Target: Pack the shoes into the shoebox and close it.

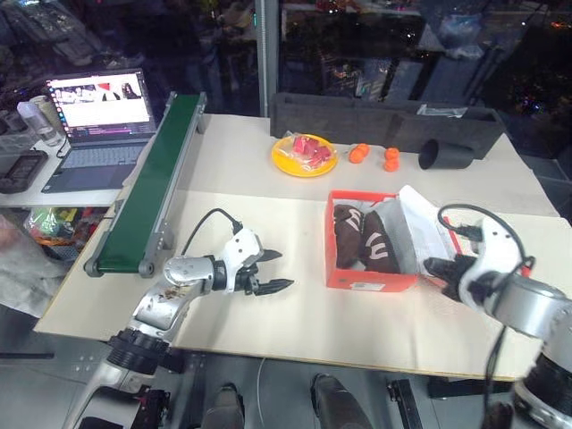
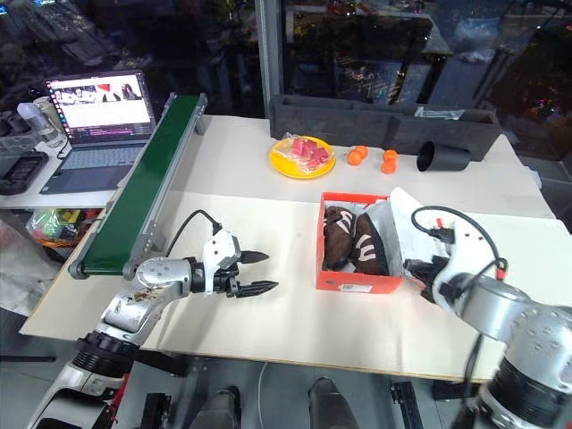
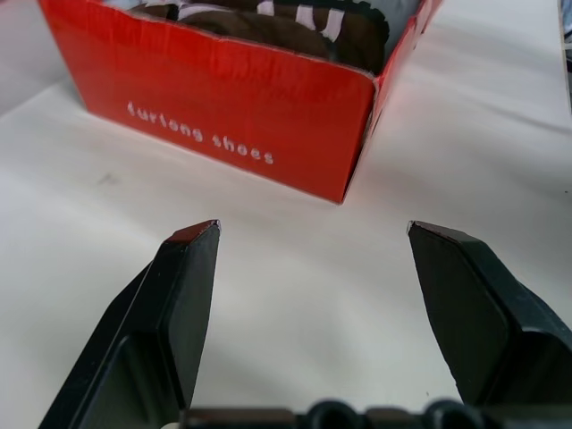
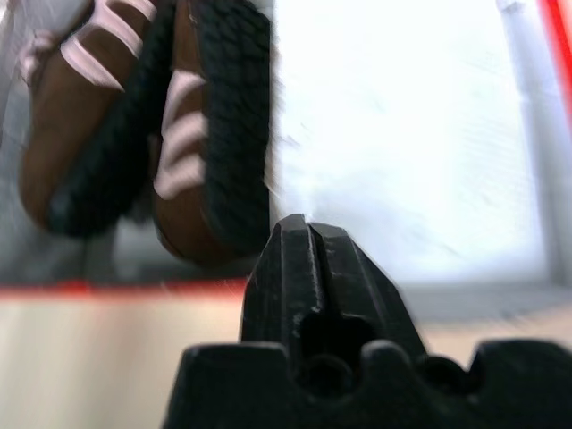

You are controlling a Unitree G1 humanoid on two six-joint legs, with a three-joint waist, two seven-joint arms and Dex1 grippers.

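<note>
The red-orange shoebox (image 1: 371, 280) stands open on the table with both dark brown shoes (image 1: 362, 237) lying inside, their white stripes showing. Its lid (image 1: 422, 223) leans open to the right, white side up. My left gripper (image 1: 286, 270) hovers open to the left of the box, pointing at its side wall (image 3: 223, 98), a gap of bare table between them. My right gripper (image 1: 431, 266) is shut on nothing, low at the box's front right corner beside the lid. In the right wrist view its closed fingertips (image 4: 308, 228) point over the box rim at the shoes (image 4: 134, 134).
A green conveyor belt (image 1: 152, 179) runs along the left of the table, a laptop (image 1: 98, 116) beyond it. At the back are a yellow plate (image 1: 304, 156) of red items, small orange fruits (image 1: 359, 153), a tipped black cup (image 1: 444, 155) and a long black tray (image 1: 384, 121).
</note>
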